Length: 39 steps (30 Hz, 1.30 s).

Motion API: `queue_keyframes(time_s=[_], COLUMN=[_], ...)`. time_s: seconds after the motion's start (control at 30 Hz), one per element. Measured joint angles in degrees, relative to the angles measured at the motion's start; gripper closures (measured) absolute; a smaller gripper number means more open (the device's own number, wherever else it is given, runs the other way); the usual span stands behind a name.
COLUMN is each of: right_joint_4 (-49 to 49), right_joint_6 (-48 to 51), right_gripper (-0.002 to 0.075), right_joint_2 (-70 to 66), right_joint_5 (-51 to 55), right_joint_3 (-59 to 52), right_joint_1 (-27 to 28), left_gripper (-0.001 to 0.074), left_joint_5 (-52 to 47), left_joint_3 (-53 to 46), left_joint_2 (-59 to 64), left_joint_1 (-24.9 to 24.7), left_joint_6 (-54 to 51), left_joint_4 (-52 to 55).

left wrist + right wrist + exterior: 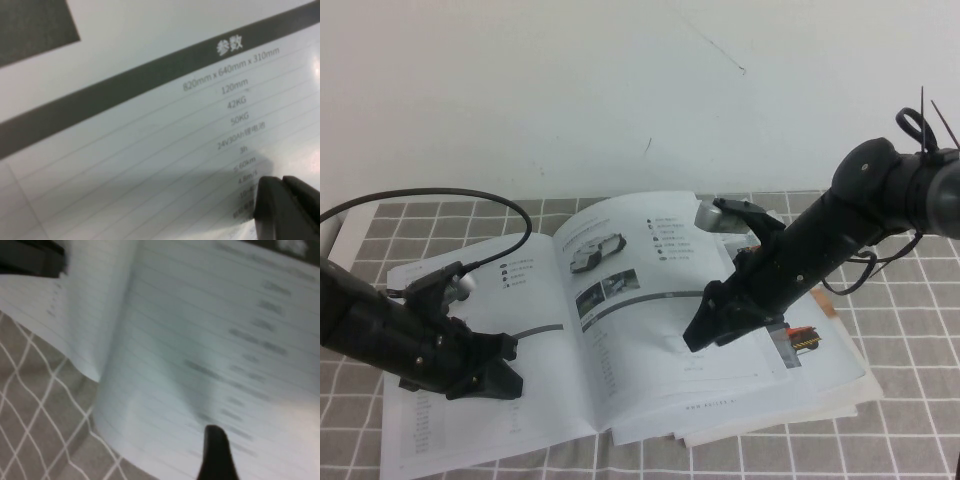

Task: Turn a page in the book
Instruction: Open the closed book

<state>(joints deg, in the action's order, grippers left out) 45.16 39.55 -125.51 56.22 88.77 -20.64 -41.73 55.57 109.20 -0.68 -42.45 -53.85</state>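
The book (470, 440) lies open on the checked cloth. Its right-hand leaf is the page (650, 265), which shows a white-black robot vehicle (595, 250) above small photos and a grey header bar. My right gripper (696, 338) reaches down from the right and its tip sits over the lower middle of that page, which fills the right wrist view (225, 340). My left gripper (508, 386) is shut and rests on the left-hand leaf (125, 125), close above its printed table. A red-topped rover photo (804, 338) shows on a leaf beneath, beside the right arm.
A grey checked tablecloth (890, 420) covers the table and also shows in the right wrist view (30, 415). More loose leaves stick out under the book's lower right corner (820, 405). A black cable (450, 195) arcs over the left arm. A white wall stands behind.
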Motion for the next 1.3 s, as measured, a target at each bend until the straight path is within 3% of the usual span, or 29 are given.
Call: queue_keyframes(time_s=[0.3,0.53,0.7,1.1,1.3], right_joint_4=[4.74,-16.10,-21.45,-20.16,-7.15], right_joint_6=[4.73,-6.19,-9.43,-9.36,-0.53], right_gripper=[0.0288,0.0288,0.0288,0.0288,0.0288], right_joint_2=[-0.35,1.71,2.04,-0.01,-1.32], right_joint_5=[-1.64,-2.21,-2.01,-1.35,-0.13], right_joint_3=[0.00,1.56,2.12,2.72,2.72], right_joint_1=[-2.75,-2.01,-1.89,-1.68,-1.29], left_gripper=[0.0739,0.0739,0.0739,0.0739,0.0739], left_joint_5=[0.00,0.00,-0.04,-0.13,-0.13], left_joint_3=[0.00,0.03,0.03,0.03,0.03], left_joint_2=[0.04,0.04,0.04,0.04,0.04], left_joint_1=[0.00,0.00,0.00,0.00,0.00], left_joint_6=[0.00,0.00,0.00,0.00,0.00], left_joint_4=[0.00,0.00,0.00,0.00,0.00])
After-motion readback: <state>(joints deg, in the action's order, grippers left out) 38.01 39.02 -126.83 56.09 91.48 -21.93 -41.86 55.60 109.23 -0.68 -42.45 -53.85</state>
